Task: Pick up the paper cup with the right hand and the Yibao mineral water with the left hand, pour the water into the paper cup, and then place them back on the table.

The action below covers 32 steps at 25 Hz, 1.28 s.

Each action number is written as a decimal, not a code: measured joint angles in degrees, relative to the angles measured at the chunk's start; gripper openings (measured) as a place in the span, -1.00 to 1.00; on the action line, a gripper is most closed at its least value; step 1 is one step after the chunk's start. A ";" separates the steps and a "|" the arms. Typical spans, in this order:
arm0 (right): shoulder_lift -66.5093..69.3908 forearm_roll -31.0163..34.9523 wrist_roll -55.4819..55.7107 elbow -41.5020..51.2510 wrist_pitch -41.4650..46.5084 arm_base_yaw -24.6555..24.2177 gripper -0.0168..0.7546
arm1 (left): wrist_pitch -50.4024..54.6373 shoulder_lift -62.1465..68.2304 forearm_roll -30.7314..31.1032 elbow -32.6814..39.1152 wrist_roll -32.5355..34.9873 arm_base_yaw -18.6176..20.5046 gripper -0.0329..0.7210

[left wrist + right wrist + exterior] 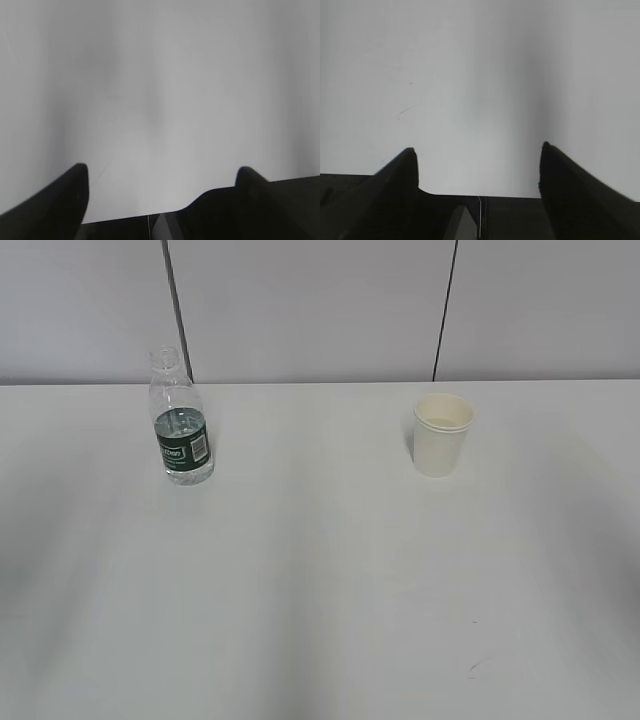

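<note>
The Yibao mineral water bottle (181, 422), clear with a dark green label and no cap, stands upright at the far left of the white table (320, 580). The cream-white paper cup (441, 434) stands upright at the far right. Neither arm shows in the exterior view. In the left wrist view my left gripper (162, 172) is open and empty over bare table. In the right wrist view my right gripper (477, 150) is open and empty over bare table. Neither wrist view shows the bottle or the cup.
A grey panelled wall (320, 310) runs behind the table's far edge. A small dark speck (472, 670) marks the tabletop at the front right, and a faint scratch (405, 112) shows in the right wrist view.
</note>
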 joint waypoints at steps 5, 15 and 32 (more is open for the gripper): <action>-8.10 0.74 0.00 0.24 0.23 0.00 0.56 | 0.23 -8.86 0.00 4.13 0.37 0.00 0.52; -24.25 0.74 -0.72 5.16 0.82 0.00 0.56 | 1.28 -29.50 0.00 14.54 0.43 0.00 0.52; -50.48 0.77 -4.00 18.49 1.51 0.00 0.56 | 2.12 -54.85 0.05 24.05 2.24 0.00 0.47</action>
